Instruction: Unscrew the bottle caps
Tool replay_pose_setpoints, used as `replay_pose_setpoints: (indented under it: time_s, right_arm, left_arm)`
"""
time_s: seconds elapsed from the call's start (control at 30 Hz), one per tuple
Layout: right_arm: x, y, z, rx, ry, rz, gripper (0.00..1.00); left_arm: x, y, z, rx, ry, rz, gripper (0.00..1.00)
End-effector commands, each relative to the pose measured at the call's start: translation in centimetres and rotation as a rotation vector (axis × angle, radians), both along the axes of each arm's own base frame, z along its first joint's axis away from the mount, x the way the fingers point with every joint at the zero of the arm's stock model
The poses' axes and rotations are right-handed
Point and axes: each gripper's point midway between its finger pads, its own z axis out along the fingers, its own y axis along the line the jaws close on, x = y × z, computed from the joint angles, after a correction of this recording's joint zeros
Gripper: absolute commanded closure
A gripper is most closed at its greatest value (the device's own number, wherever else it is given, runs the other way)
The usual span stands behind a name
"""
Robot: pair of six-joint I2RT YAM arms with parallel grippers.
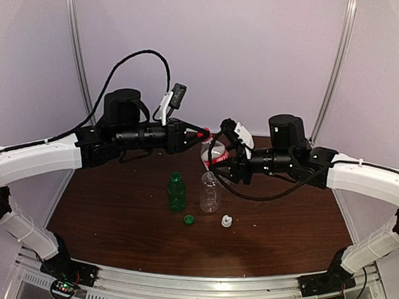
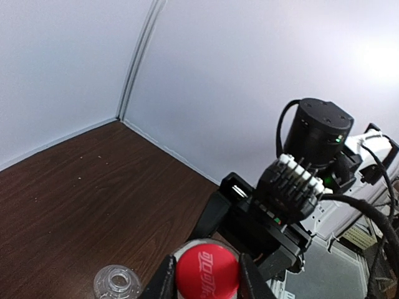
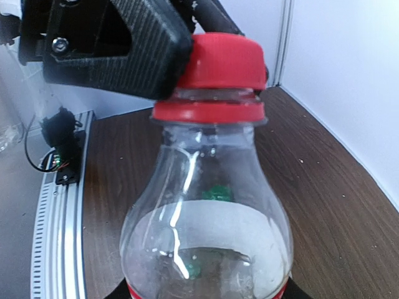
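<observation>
- The right arm (image 1: 365,178) has its jaws shut tight round the low part of the short bottle (image 3: 206,205). They hold it up in the air, off the worktop (image 1: 116,212), over the middle and toward the far edge.
- I think it holds the bottle like that so the bottle cannot spin.
- The left arm (image 1: 45,158) has its jaws pinched shut on the red cap (image 3: 221,59), with one finger on each side of it.
- The left arm points right at the cap end of the bottle. I think that lets its wrist roll and twist the cap round.
- So the two arms meet nose to nose: one holds and one turns.
- The red cap sits on the neck, with a red ring just under it. I cannot tell if it is loose yet.
- The short bottle is clear, with round shoulders, and it looks empty. It has a pale band round its belly and red lower down.
- The green bottle (image 1: 176,192) and the tall clear bottle (image 1: 210,192) stand side by side near the middle of the worktop. Both have open tops.
- The green cap (image 1: 189,220) and the white cap (image 1: 227,221) lie a bit closer to the near edge, each close to its own bottle.
- Those two look done, so I think the red cap is the last one to come off.
</observation>
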Motion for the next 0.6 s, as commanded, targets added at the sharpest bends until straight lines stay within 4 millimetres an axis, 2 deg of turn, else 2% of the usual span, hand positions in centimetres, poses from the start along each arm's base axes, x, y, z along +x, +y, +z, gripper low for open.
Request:
replay_pose_setpoints:
  time_s: [0.0,0.13,0.3,0.43,0.57]
  right_arm:
    - [2.5,-1.1,0.7,0.009,-0.061,-0.193,0.56]
    - [2.1,-1.4,0.6,0.009,-0.067,-0.188,0.56]
    - [0.9,-1.5,0.7,0.011,-0.067,-0.134,0.56]
    - [-1.4,-1.1,0.9,0.029,-0.049,-0.007,0.54]
    - [-4.2,-0.4,1.0,0.047,-0.008,0.167,0.52]
  left_arm:
    - [2.9,-0.2,-0.3,0.015,0.053,0.207,0.76]
    - [2.4,-1.1,-0.2,0.011,0.033,0.151,0.65]
    - [1.3,-0.7,1.2,0.003,-0.1,0.096,0.44]
    - [-0.3,0.5,2.5,-0.012,-0.229,0.008,0.27]
    - [-3.3,1.6,3.8,-0.045,-0.335,-0.174,0.2]
